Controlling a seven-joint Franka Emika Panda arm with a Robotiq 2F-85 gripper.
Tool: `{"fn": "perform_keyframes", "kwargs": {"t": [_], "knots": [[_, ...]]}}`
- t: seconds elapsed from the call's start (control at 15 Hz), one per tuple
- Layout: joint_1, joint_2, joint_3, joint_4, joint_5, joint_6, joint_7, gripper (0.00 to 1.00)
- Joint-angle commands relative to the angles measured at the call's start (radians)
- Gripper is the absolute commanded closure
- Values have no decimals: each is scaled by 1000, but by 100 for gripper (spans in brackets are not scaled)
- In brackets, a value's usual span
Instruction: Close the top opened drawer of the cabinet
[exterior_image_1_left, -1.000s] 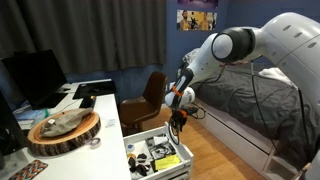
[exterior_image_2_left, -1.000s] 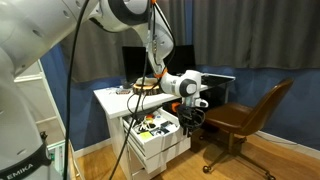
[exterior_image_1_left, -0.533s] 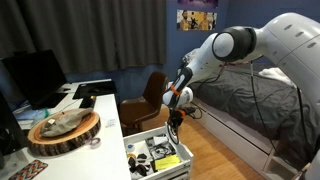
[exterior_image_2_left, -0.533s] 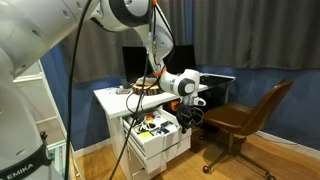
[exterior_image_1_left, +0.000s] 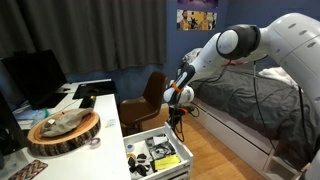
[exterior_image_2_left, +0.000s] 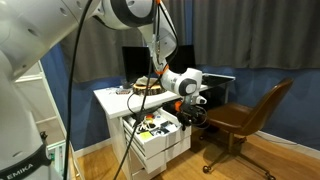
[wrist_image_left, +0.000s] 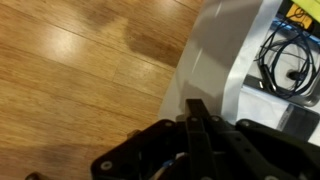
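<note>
Both exterior views are low-res and soft. The room is evenly lit but dim against the dark curtains (exterior_image_1_left: 90, 35), with no hard shadows. The wrist view is blurred throughout: the gripper (wrist_image_left: 197, 125) is a near-black silhouette, the white front of the top opened drawer (wrist_image_left: 215, 70) looks greyish and shadowed, and the wood floor (wrist_image_left: 70, 80) has a soft sheen.

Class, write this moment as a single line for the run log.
top drawer: open, contents showing | tool: shut, by drawer front, contact unclear | status: drawer not yet closed
</note>
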Motion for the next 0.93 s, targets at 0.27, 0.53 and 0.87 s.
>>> {"fn": "perform_keyframes", "kwargs": {"t": [0.27, 0.53, 0.87], "knots": [[-125, 61, 188, 36, 44, -35, -359, 100], [-82, 122, 194, 126, 35, -131, -454, 100], [-14, 199, 198, 261, 45, -229, -503, 100]]}}
